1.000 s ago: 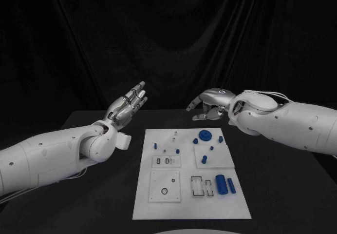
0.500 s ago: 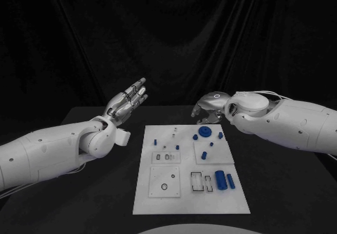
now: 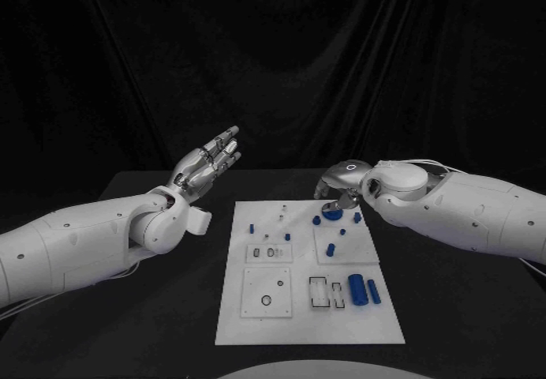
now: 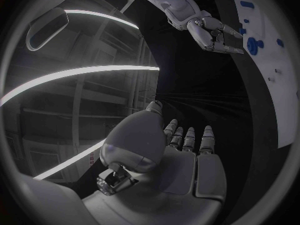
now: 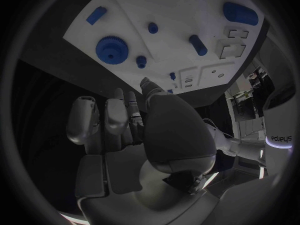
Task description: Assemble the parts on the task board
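- Right robot hand (image 3: pixel 338 185): fingers curled downward, nothing in them, poised over the far end of the board (image 3: pixel 296 332).
- Blue gear (image 3: pixel 331 212) sits on the board just below its fingertips; contact can't be told.
- Left robot hand (image 3: pixel 205 167): held flat, fingers straight and close together, empty, raised beside the board's far left corner, above the counter (image 3: pixel 170 316).
- Blue cylinder (image 3: pixel 357 292) lies on the board's near right part, well apart from both hands.

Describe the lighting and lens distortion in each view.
Head view: dark backdrop, the white task board evenly lit, no glare. Left wrist view: fisheye bends bright ceiling light strips into arcs. Right wrist view: the board's straight edges curve, and the right hand sits in shade.
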{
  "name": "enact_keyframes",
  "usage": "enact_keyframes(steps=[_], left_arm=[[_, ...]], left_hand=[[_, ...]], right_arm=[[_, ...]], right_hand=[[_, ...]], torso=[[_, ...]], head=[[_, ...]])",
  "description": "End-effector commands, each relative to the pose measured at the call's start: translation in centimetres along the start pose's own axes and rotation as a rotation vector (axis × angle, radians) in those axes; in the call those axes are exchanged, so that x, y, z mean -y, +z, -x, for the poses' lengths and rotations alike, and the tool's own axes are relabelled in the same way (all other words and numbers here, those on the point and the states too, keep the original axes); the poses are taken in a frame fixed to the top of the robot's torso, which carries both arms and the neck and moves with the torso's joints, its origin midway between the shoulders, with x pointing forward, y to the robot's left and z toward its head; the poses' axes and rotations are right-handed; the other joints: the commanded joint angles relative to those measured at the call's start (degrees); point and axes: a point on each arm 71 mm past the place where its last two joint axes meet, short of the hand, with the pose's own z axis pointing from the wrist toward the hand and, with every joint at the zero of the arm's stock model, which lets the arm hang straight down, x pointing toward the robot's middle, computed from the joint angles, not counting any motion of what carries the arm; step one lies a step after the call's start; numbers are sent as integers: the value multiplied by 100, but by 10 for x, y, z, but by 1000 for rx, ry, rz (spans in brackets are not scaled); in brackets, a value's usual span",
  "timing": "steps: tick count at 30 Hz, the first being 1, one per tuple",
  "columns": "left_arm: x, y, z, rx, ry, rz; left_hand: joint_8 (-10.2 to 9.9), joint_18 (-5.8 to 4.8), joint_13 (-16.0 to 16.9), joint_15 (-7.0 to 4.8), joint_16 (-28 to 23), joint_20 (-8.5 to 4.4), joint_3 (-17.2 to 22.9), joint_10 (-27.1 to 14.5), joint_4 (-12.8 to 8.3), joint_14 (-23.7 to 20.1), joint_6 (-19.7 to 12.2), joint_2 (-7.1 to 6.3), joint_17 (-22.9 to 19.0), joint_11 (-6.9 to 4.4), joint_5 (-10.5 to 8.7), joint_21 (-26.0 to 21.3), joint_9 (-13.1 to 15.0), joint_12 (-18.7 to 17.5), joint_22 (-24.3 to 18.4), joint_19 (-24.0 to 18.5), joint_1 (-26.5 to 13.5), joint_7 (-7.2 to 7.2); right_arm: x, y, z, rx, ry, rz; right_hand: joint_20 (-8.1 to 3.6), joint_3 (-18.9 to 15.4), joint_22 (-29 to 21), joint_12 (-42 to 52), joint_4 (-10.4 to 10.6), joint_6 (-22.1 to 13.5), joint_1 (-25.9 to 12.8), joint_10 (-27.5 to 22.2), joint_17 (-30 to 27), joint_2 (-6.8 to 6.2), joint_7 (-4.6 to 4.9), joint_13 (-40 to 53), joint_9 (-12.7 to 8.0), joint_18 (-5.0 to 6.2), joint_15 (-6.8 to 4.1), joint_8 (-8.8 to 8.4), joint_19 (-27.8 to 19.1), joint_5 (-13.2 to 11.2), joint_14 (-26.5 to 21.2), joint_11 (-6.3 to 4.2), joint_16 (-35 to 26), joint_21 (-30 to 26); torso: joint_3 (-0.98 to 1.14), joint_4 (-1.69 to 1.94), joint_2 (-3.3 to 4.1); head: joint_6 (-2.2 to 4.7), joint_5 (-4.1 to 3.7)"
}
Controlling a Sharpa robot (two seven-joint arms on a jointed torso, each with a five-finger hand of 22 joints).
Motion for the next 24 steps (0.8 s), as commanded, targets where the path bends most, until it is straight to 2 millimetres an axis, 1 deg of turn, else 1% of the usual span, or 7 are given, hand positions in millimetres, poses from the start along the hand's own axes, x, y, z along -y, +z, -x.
enact_keyframes(steps=[1, 10, 12, 13, 16, 20, 24], left_arm=[[0, 0, -2, -17, -12, -17], [-4, -2, -1, -18, -18, -7], [-5, -3, -1, -17, -18, -7], [-5, -3, 0, -16, -19, -7], [-6, -4, 0, -14, -18, -7], [-7, -5, 1, -11, -17, -10], [-7, -5, 2, -9, -16, -11]], left_hand=[[25, 84, -9, 44, -21, 41, 32, 0, -10, 18, 37, -5, -7, 31, 39, -20, 9, -20, -10, -17, 83, 6], [30, 85, -9, 54, -21, 56, 37, 0, -11, 18, 70, -5, -7, 48, 48, -20, 12, -20, -10, -17, 97, 22], [27, 86, -9, 69, -21, 81, 27, 0, 24, 18, 86, 2, -7, 71, -1, -20, 11, -20, -10, -17, 83, 43], [17, 87, -9, 81, -21, 93, 4, 0, 51, 18, 62, 16, -7, 70, -64, -20, 6, -20, -10, -17, 33, 43], [10, 87, -9, 77, -21, 99, -9, 0, 55, 18, 42, 22, -7, 87, -82, -20, 2, -20, -10, -17, 8, 52], [-22, 87, -9, 87, -21, 115, -20, 0, 41, 18, -122, 23, -7, 92, -63, -20, -19, -20, -10, -17, -4, 49], [-23, 88, -9, 85, -21, 118, -18, 0, 34, 18, -131, 21, -7, 94, -44, -20, -20, -20, -10, -17, 3, 47]], right_arm=[[1, 1, -2, 24, -14, -13], [-2, 3, -6, 38, -10, -9], [-3, 4, -8, 41, -8, -9], [-3, 5, -9, 40, -8, -9], [-5, 6, -12, 33, -5, -8], [-7, 7, -15, 23, -3, -4], [-9, 8, -17, 17, -2, 1]], right_hand=[[-3, -1, 32, 20, -6, -31, -14, 47, 25, -2, 11, 6, -6, -107, 13, -18, 25, -23, 33, 12, 30, 28], [-14, 17, -1, 7, -38, -60, 33, 21, -130, -10, 8, 1, -11, -87, -11, -22, -35, -11, -40, 1, -47, -3], [-18, 23, -17, 5, -58, -85, 58, 17, -131, -21, -1, 0, -17, -80, -17, -28, -59, -8, -48, -3, -42, -18], [-20, 29, -36, 1, -73, -79, 80, 10, -146, -25, 3, -2, -15, -73, -20, -21, -79, -7, -57, -3, -48, -34], [-22, 32, -51, 0, -82, -69, 91, 7, -158, -28, 6, -2, -12, -68, -21, -14, -95, -8, -64, -8, -52, -47], [-24, 26, -107, -7, -88, -62, 93, -10, -199, -45, 12, -4, -10, -52, -23, -8, -145, -19, -86, -11, -73, -93], [-24, 24, -119, -9, -86, -66, 90, -15, -214, -48, 10, -4, -11, -49, -23, -9, -160, -28, -96, -13, -81, -105]], torso=[[1, -1, 0], [2, -3, 0], [2, -2, -2], [2, -3, -2], [2, -4, -4], [0, -4, -6], [0, -5, -6]], head=[[-4, 1], [-6, -20], [-7, -21], [-8, -18], [-12, 1], [-26, 15], [-37, 2]])
